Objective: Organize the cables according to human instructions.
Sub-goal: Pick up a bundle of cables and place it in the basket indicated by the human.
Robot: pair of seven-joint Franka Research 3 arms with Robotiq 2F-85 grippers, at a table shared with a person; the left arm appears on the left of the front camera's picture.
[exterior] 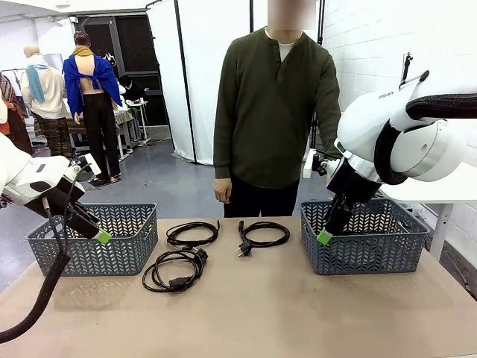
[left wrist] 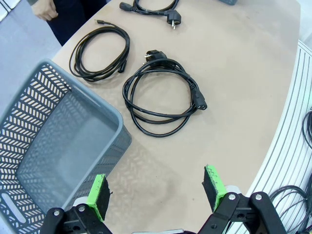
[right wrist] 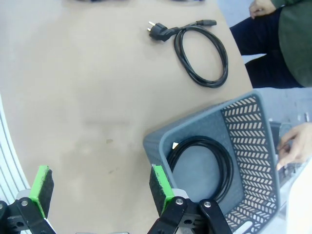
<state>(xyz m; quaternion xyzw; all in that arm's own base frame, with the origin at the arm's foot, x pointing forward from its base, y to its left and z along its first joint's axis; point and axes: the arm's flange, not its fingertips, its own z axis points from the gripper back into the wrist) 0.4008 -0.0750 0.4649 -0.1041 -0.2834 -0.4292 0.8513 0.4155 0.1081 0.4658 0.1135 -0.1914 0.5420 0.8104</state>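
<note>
Although a short line of dark print runs along the white shell of the right arm point(exterior: 373, 112), it is too small to read with certainty.

The left gripper point(left wrist: 156, 190) stands spread wide with nothing between its green pads point(left wrist: 97, 195). One of those pads hangs just beside the wall of the grey left basket point(left wrist: 58, 146). Straight ahead of the fingers, the nearest cable point(left wrist: 161, 102) lies looped on the table point(left wrist: 243, 73), its chunky plugs at the loop's far and outer sides, with bare tabletop between it and the gripper. Beyond it, toward the basket side, lies the second cable point(left wrist: 100, 53). Farther ahead, at the table's far edge, is the third cable point(left wrist: 151, 7), with a round plug pointing back toward the gripper. The person's hand point(left wrist: 46, 9) hangs just past that edge.

The right gripper point(right wrist: 101, 187) is spread just as wide and holds nothing. One of its pads sits at the near corner of the grey right basket point(right wrist: 253, 161), and the basket wall stands between that pad and the fourth cable point(right wrist: 204, 165), which lies coiled on the basket floor. The person's other hand point(right wrist: 295, 146) is at the basket's far side.

The person point(exterior: 276, 112) stands behind the table, between the two baskets.
</note>
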